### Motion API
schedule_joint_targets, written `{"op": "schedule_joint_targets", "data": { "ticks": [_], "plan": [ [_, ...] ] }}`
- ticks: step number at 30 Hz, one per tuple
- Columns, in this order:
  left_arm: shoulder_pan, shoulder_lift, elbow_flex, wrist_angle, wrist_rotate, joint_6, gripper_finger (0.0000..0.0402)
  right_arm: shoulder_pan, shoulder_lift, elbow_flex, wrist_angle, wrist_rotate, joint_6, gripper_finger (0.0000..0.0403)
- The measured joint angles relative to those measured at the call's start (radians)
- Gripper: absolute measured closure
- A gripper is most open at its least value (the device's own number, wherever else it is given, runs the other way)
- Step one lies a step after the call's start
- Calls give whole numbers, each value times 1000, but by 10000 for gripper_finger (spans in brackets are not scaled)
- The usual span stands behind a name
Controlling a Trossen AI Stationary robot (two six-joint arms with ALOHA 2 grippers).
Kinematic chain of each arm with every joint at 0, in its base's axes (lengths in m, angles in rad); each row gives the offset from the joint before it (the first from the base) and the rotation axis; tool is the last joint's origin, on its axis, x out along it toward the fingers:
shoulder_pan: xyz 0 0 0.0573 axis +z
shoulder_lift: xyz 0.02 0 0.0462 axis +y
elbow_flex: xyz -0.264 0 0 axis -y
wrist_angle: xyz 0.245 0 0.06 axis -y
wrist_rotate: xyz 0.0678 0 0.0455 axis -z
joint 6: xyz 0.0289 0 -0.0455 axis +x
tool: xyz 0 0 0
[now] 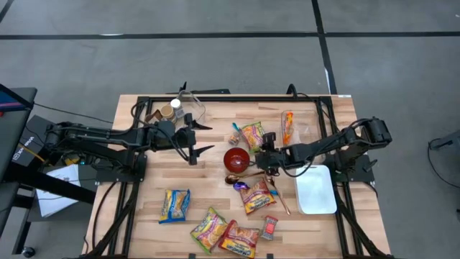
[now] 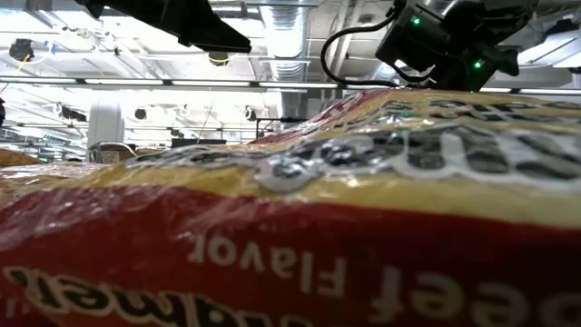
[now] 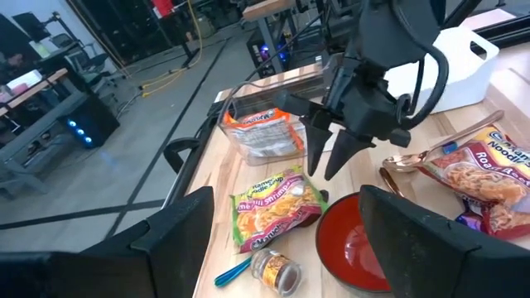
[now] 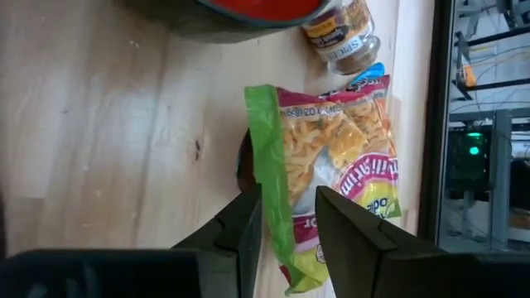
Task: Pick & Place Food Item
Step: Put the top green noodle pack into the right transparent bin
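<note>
A noodle packet (image 1: 252,135) with a green edge and a yellow-pink print lies flat on the wooden table, just beyond a red bowl (image 1: 237,159). My right gripper (image 4: 290,228) points slanting down over the packet (image 4: 339,157), open by a narrow gap. Its two fingers stand on either side of the packet's green edge (image 4: 263,165). The left wrist view shows its tips (image 3: 323,172) at the packet's (image 3: 273,203) far end. My left gripper (image 1: 205,138) hovers wide open to the left of the bowl, holding nothing. My right gripper comes at the packet's green edge from above, slanting. I cannot tell whether its fingertips touch the packet or stand just above it. The packet lies flat on the table.
A spice jar (image 3: 275,269) and a blue-handled utensil (image 3: 232,271) lie beside the bowl (image 3: 352,248). A clear container (image 3: 261,128) with a packet stands behind. Copper spoons (image 1: 237,180), more packets (image 1: 208,229) and a white tray (image 1: 316,189) lie nearer. One packet (image 2: 290,227) fills the low view.
</note>
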Motion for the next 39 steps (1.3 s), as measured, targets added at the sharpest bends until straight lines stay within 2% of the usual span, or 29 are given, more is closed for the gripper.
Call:
{"op": "schedule_joint_targets", "data": {
  "ticks": [7, 16, 20, 25, 30, 36, 39],
  "plan": [
    [0, 0, 0, 0, 0, 0, 105, -5, 0, 0, 21, -26, 0, 284],
    [0, 0, 0, 0, -1, -7, 105, -5, 0, 0, 28, -26, 1, 195],
    [0, 0, 0, 0, -1, -8, 105, -19, 2, 0, 27, -29, 9, 171],
    [0, 0, 0, 0, -1, -8, 105, -28, 75, -1, 35, -4, -17, 169],
    [0, 0, 0, 0, -1, -8, 105, -23, 152, -1, 43, 137, -48, 169],
    [0, 0, 0, 0, -1, -8, 105, -24, 182, 0, 58, 175, -50, 172],
    [0, 0, 0, 0, -1, -8, 105, -30, 182, 0, 65, 185, -51, 189]
  ]
}}
